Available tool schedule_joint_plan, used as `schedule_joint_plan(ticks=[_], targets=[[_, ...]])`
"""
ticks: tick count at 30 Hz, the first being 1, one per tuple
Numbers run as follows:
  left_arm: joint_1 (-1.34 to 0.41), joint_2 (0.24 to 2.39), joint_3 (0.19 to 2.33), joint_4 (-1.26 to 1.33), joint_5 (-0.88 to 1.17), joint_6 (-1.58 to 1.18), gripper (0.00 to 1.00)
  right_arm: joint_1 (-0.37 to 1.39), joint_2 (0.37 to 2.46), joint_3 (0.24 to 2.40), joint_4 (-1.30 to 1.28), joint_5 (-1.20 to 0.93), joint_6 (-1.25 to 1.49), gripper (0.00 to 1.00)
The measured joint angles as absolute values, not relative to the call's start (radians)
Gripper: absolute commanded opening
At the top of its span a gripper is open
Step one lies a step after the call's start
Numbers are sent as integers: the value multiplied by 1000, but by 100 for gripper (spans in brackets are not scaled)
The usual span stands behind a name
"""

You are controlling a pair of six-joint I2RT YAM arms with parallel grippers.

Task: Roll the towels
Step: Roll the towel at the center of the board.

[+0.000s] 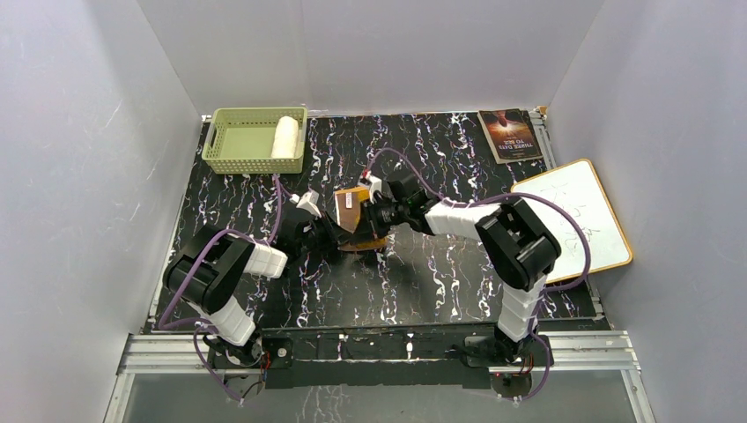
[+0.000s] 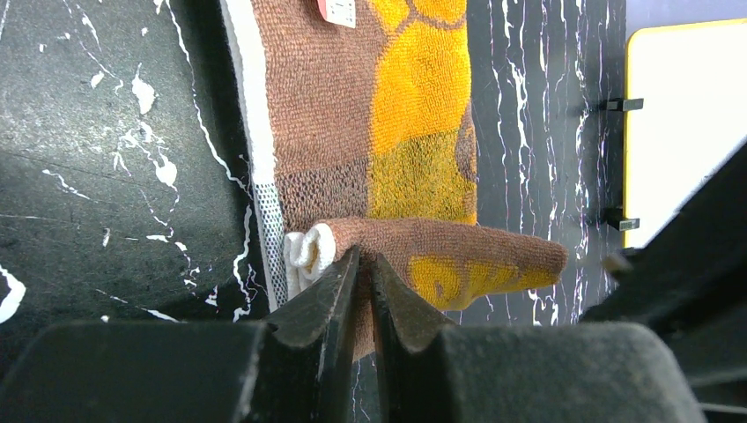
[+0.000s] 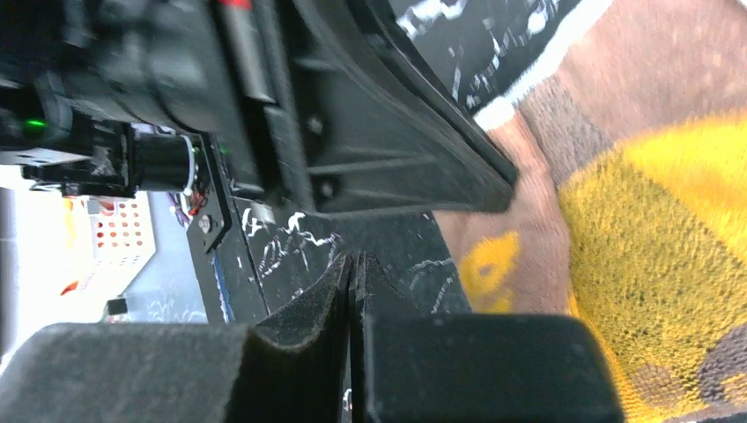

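1. Top view: my arms meet over the black marbled bench [image 1: 445, 273], one from each side of the orange-yellow and brown terry cloth towel [image 1: 351, 210], which I judge is for an even roll. The cream-white ribbed cloth towel [image 1: 284, 137] lies rolled in the pale green slotted plastic basket [image 1: 251, 166], far left.
2. Left wrist: my left jaws are almost closed, pinching the orange towel's rolled near edge so it cannot unwind. Flat cloth stretches beyond.
3. Right wrist: my right jaws are pressed together, nothing visible between them, tips over bare bench beside the roll's end.
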State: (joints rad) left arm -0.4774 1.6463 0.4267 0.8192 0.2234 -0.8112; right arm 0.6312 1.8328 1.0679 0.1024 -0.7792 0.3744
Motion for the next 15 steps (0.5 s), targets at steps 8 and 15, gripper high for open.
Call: schedule_joint_plan(ticks=[8, 15], targets=[[-477, 1646, 427, 819, 224, -811, 12, 598, 1918, 1018, 198, -849, 441, 0], [-477, 1647, 428, 818, 225, -809, 12, 503, 1994, 1016, 311, -920, 484, 0]])
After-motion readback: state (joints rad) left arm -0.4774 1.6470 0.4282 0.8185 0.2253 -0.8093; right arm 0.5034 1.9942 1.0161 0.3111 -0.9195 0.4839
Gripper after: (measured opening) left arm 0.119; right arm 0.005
